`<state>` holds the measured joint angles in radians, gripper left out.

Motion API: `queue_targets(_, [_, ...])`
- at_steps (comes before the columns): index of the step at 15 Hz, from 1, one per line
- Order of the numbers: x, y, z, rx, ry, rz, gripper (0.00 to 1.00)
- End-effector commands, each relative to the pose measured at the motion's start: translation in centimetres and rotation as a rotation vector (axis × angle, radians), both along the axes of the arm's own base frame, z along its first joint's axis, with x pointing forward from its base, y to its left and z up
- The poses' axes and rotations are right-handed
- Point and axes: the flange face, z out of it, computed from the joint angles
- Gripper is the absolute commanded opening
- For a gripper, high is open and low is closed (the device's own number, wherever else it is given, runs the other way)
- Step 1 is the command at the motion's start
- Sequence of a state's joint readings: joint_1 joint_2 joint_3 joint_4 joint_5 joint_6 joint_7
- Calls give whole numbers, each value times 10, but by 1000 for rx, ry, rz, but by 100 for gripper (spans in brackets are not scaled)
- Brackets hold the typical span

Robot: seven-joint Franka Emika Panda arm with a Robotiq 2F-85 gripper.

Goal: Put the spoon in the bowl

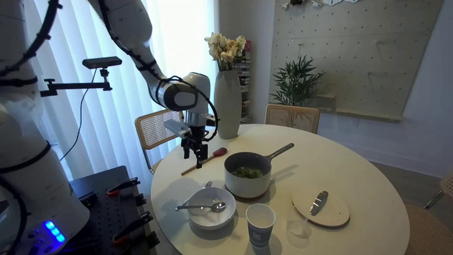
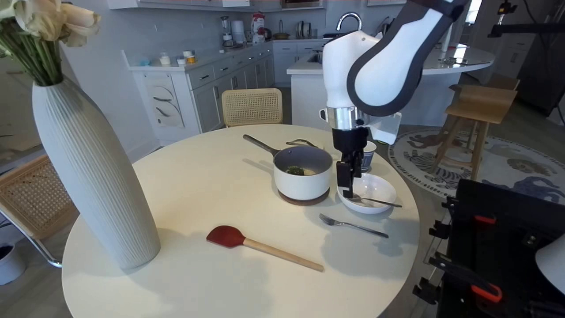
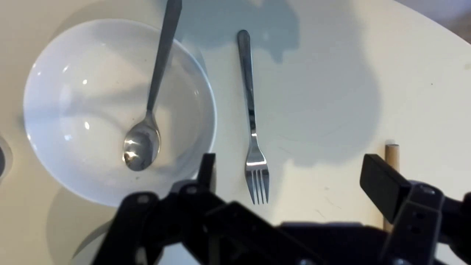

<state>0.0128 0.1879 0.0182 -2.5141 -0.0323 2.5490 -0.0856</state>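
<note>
Smooth metal spoon [image 3: 155, 88] rests in round, glossy white bowl [image 3: 92, 114]
Its slim handle crosses the bowl's rim; a tined fork [image 3: 252, 117] lies beside the bowl; the claw [image 3: 289, 167] hangs spread.

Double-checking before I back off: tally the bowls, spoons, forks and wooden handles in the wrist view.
Bowl: 1
Spoon: 1, its head inside the bowl
Fork: 1
Wooden handle: 1, partly hidden
Total: 4

Silver spoon [image 3: 157, 77] — head inside round white bowl [image 3: 73, 158] — handle jutting over rim.
</note>
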Motion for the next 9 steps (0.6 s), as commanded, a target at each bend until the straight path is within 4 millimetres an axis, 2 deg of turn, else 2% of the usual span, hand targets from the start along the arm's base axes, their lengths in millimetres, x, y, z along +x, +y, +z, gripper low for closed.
queue_targets(1, [-41, 21, 30, -6, -153, -28, 100])
queue_targets(2, [-50, 26, 37, -7, -221, -43, 100])
queue_targets(3, [-24, 18, 18, 1, -128, -21, 100])
queue_targets(5, [-31, 21, 22, 1, -143, -21, 100])
queue_targets(9, [-28, 18, 17, 1, -134, -24, 100])
